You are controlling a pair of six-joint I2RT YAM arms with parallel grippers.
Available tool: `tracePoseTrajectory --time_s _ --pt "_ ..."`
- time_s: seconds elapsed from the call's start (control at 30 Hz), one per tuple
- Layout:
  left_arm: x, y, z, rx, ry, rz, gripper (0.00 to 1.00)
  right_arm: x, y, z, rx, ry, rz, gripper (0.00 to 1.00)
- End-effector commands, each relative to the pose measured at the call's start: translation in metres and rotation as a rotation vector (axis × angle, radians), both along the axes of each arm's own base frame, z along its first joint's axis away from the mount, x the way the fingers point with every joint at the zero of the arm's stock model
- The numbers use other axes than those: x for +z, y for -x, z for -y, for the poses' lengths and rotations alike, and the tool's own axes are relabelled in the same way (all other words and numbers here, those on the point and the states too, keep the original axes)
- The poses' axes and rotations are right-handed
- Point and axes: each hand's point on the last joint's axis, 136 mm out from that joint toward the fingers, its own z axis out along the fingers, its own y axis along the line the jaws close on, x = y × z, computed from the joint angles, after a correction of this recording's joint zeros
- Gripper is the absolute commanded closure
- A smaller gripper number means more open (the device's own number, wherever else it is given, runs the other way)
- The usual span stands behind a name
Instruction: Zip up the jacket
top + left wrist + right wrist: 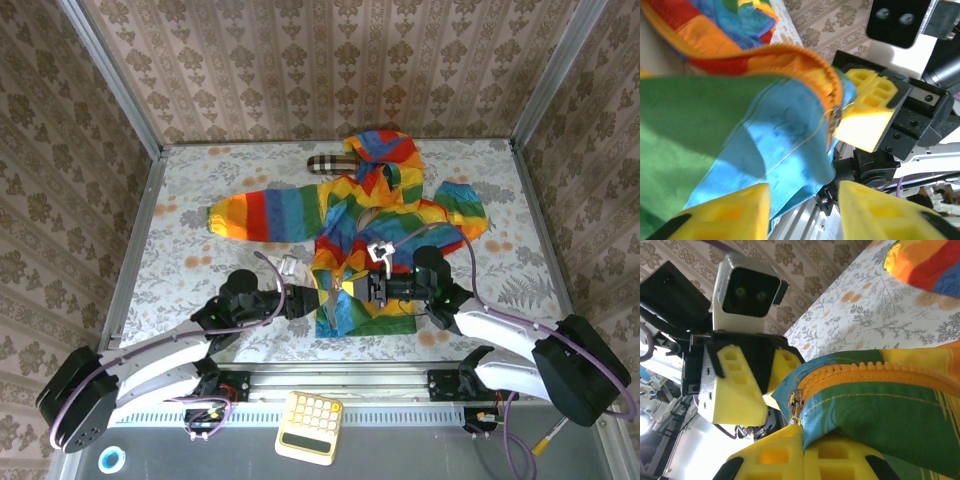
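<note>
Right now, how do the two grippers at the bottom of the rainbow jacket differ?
The left gripper has its jaws apart, with the jacket lying loose against them; the right gripper has its jaws pressed together. The right gripper pinches the jacket's hem right by the end of the orange zipper, while the left gripper clamps nothing. Both are yellow-tipped and face each other at the jacket's bottom edge.

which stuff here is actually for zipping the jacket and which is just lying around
For the job:
- jacket
- orange zipper

Lying about:
- plaid item
- cream calculator
- small blue ring
</note>
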Motion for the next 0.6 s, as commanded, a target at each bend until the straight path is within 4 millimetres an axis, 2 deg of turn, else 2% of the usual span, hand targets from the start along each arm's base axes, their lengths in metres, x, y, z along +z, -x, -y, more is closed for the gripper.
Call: tracePoseTrajectory --time_s 0.0,0.13,0.3,0.57 --pt "0.009 -0.001 -0.005 0.017 -0.025 0.035 0.52 0.015 -0.004 0.003 -0.034 -0.04 0.06 1.0" --pt "0.011 -0.005 -0.016 0.085 -0.011 0.042 0.44 0.014 -0.003 0.002 -0.033 -0.05 0.054 1.0" --pt "0.01 -0.01 -0.028 0.187 0.027 0.027 0.4 0.014 -0.004 -0.001 -0.035 -0.054 0.056 1.0" --pt "0.008 -0.003 -0.011 0.198 0.102 0.014 0.4 0.014 -0.006 -0.007 -0.022 -0.064 0.049 1.0"
